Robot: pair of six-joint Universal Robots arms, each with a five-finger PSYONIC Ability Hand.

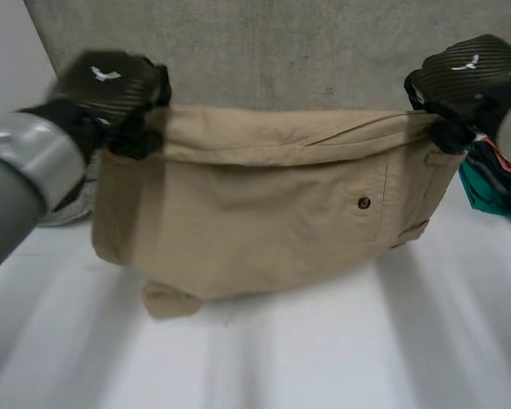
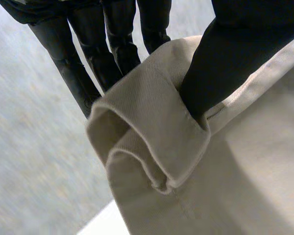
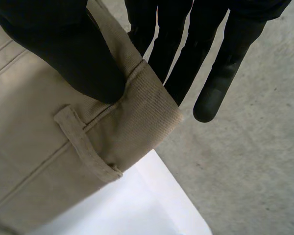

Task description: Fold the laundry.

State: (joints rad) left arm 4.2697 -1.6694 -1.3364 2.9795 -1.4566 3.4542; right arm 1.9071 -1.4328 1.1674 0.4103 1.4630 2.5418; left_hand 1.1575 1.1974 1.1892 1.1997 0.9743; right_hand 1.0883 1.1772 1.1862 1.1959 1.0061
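Head view: khaki trousers held up between both hands

At the left, the left hand point(image 1: 111, 85) grips the top left corner of the folded khaki trousers point(image 1: 264, 221). In the left wrist view the thumb is in front and the fingers point(image 2: 83, 78) behind, pinching a rolled edge of cloth. A pale grey cloth point(image 1: 68, 211) shows under that arm. The trousers hang stretched between the hands, their lower end reaching the white table point(image 1: 341, 358), with a dark button point(image 1: 364, 203) toward the right side. The right hand point(image 1: 468, 81) holds the top right corner. In the right wrist view the thumb presses the waistband above a belt loop point(image 3: 85, 147), with the fingers point(image 3: 174, 58) straight behind, pinching it. Teal and orange garments point(image 1: 494, 183) lie just beside the right hand.
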